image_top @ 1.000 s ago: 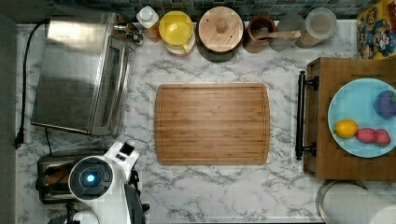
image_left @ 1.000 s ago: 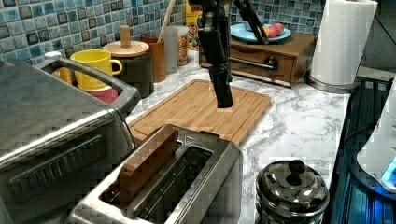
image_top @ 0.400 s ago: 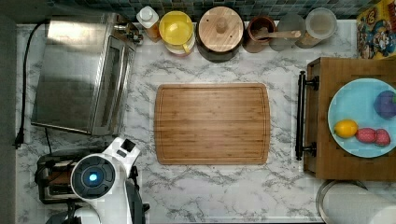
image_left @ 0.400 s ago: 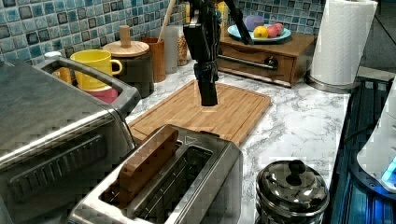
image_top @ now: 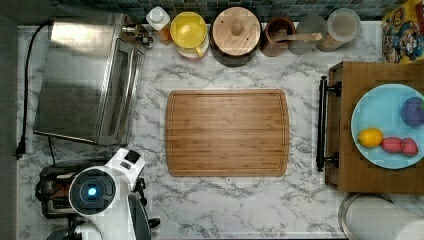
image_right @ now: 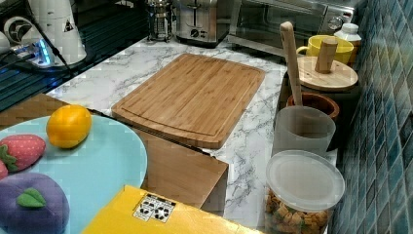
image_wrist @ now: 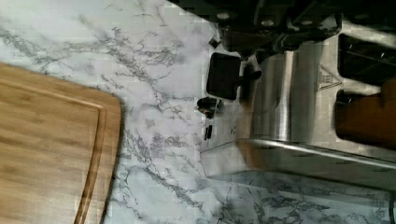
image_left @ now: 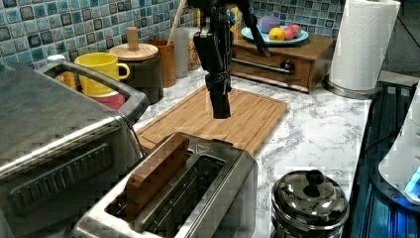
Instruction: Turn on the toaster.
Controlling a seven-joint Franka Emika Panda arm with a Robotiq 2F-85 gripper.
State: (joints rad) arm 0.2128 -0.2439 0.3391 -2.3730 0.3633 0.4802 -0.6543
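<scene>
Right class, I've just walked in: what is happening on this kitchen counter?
A robot arm's gripper hangs in the air beyond the end of a small steel toaster, touching nothing. One slot holds a slice of brown bread standing high. In the wrist view the black lever sits at the toaster's end, not yet pressed. The cutting board lies bare nearby.

Bamboo board (image_top: 227, 132) lies mid-counter (image_top: 225, 205). Toaster oven (image_top: 85, 80) sits at the top view's left; yellow mug (image_top: 188, 30) and wooden-lidded jar (image_top: 236, 31) line the tiles; fruit plate (image_top: 385, 125) on the right.
</scene>
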